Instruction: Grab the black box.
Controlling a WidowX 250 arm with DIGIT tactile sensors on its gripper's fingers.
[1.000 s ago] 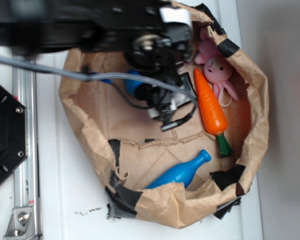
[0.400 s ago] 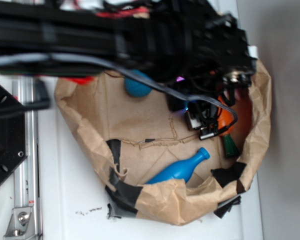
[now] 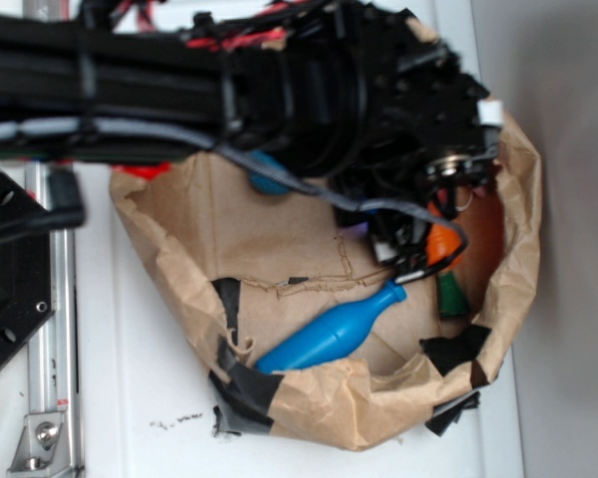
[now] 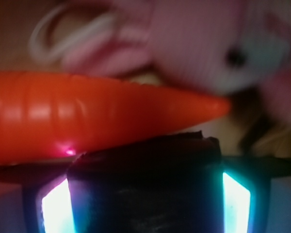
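Now the end effector (image 3: 411,261) hangs low inside the paper bag (image 3: 379,408), right by the orange carrot (image 4: 87,114) and pink bunny (image 4: 203,43). Something dark fills the wrist view's foreground; whether it's the black box, or pinched, can't be told.

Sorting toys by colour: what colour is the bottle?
Blue bottle, clearest in the exterior view.

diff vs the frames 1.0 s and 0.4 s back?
The arm swung from the bag's upper middle to its right side; the gripper now sits over the carrot, beside the pink bunny. The blue bottle slid left and slightly up. The paper bag is unmoved. The black box isn't clearly visible.
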